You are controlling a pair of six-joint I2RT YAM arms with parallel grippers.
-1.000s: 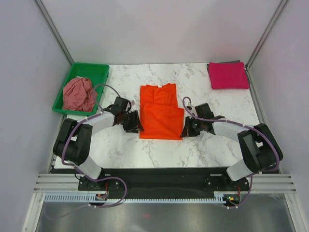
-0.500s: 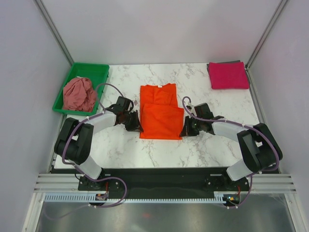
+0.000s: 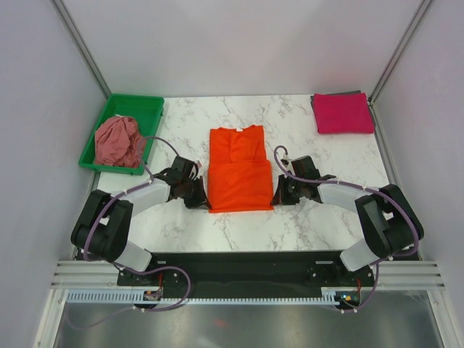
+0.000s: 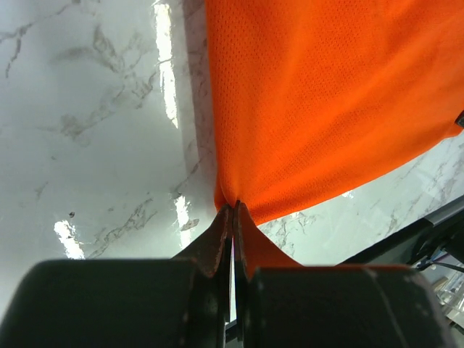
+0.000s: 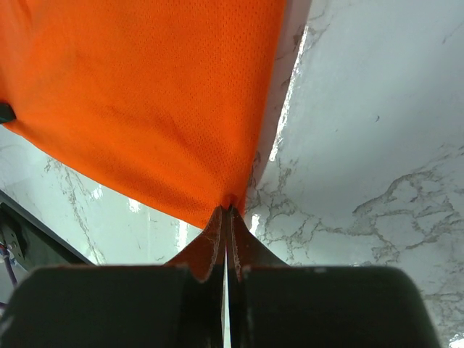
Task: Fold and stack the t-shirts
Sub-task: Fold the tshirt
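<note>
The bright orange t-shirt (image 3: 239, 177) lies partly folded at the middle of the marble table, collar end toward the back. My left gripper (image 3: 203, 196) is shut on its near left corner (image 4: 230, 199), and my right gripper (image 3: 276, 196) is shut on its near right corner (image 5: 229, 199). Both hold the near edge just above the table. A folded magenta-pink t-shirt (image 3: 343, 113) lies at the back right corner. A crumpled dusty rose t-shirt (image 3: 119, 141) sits in the green tray (image 3: 145, 106).
The green tray stands at the back left by the wall. Grey walls close in both sides and the back. Bare marble table (image 3: 312, 217) lies between the orange shirt and the black base rail (image 3: 239, 261) at the near edge.
The left gripper has slightly drawn the orange shirt's near edge toward the arm bases. The left gripper has shifted nearer. The folded part now looks shorter and squarer.
</note>
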